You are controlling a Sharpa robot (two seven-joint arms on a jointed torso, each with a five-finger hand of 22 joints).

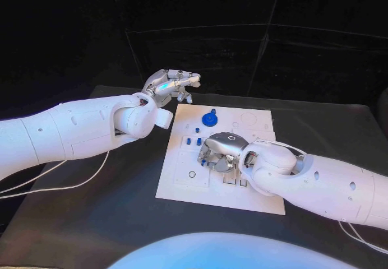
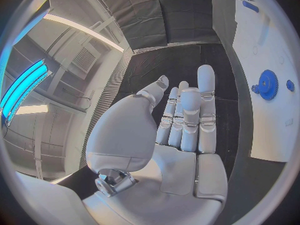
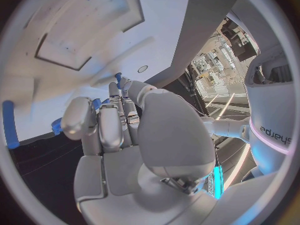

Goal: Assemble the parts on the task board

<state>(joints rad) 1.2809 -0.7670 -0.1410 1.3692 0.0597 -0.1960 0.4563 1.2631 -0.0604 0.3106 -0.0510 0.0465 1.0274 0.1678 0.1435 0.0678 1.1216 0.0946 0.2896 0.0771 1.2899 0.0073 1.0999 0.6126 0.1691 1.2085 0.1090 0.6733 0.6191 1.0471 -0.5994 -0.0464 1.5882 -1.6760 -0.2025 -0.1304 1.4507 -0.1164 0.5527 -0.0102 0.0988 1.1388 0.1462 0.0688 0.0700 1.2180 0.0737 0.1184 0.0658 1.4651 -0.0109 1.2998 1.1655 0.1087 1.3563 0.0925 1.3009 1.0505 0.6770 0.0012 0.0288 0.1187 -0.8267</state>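
The white task board [image 1: 182, 179] lay in the middle of the black tabletop [image 1: 97, 224]. The right hand [image 1: 224, 150] was down over the board's middle, palm toward the plate, its fingers [image 3: 112, 130] curled close together. In the right wrist view small blue parts [image 3: 97, 103] showed between and just past the fingertips, but whether the fingers gripped one or merely touched it I cannot tell. A blue peg [image 3: 8, 125] lay on the board off to one side of that hand.

A blue gear [image 1: 208, 119] sat on the board near its far edge, with a few small blue pegs [image 1: 194, 140] standing just nearer the board's middle, beside the right hand.

The left hand [image 1: 170, 83] hung above the tabletop by the board's far left corner, clear of the plate. Its fingers [image 2: 187, 117] were partly curled, side by side, holding nothing; the gear [image 2: 267, 84] showed beyond them in the left wrist view.
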